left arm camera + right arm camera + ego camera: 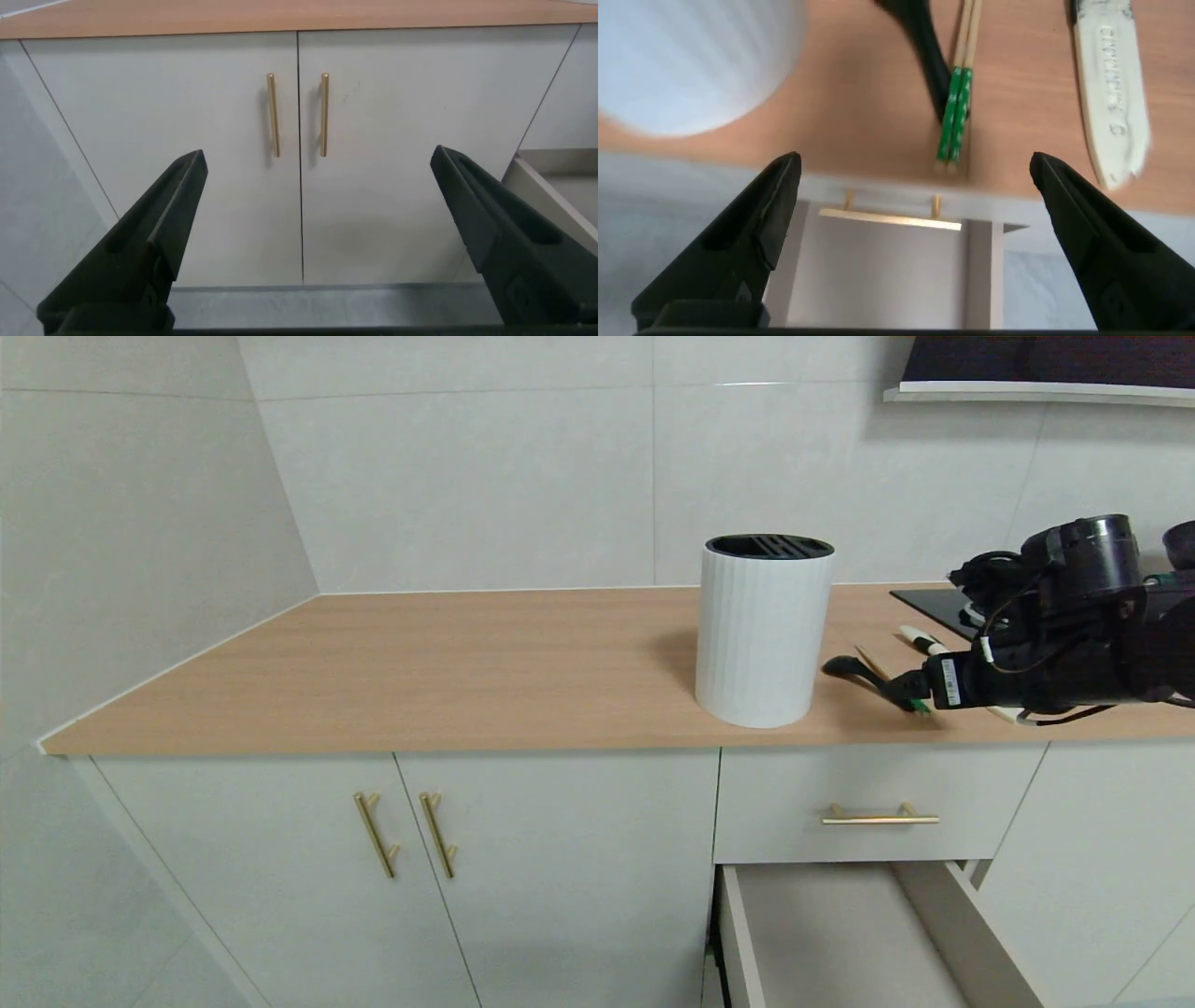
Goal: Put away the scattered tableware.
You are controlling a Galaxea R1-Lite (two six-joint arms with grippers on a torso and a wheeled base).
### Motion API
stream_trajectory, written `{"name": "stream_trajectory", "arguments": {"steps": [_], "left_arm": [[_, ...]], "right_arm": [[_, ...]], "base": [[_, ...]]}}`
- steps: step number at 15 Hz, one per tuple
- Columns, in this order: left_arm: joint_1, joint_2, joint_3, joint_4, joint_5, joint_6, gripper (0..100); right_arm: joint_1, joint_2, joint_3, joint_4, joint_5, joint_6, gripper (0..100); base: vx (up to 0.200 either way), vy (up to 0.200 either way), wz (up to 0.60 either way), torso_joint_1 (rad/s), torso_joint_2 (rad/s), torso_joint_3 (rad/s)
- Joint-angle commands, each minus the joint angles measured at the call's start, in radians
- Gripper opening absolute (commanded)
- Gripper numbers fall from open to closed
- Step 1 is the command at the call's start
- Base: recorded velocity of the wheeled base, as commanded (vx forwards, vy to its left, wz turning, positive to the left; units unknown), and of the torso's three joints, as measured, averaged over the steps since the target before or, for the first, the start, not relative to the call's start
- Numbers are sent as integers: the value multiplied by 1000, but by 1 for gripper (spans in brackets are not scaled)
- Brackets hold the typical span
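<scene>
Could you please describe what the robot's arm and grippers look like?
The right arm is black and bulky, topped by a cylindrical housing, with thin looped cables and a white label. The left gripper and right gripper both have matte black, wedge-shaped tapering fingers.

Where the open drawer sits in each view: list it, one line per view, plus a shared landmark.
Head view: open drawer low on the right, under the closed drawer.
Left wrist view: drawer at the picture's edge, beside the double doors.
Right wrist view: drawer directly under the gold handle.
Shared landmark: the wooden countertop.
</scene>
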Motion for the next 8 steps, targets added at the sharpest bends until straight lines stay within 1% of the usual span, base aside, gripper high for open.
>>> {"name": "stream_trajectory", "arguments": {"steps": [1,8], "left_arm": [[1,0,0,0,1,0,100],[1,0,0,0,-1,0,100]], "right_arm": [[-13,69,-9,-26,-10,0,100],[-45,147,-48,-31,-10,3,100]], "base": [[0,0,0,0,0,0],[0,0,0,0,0,0]]}}
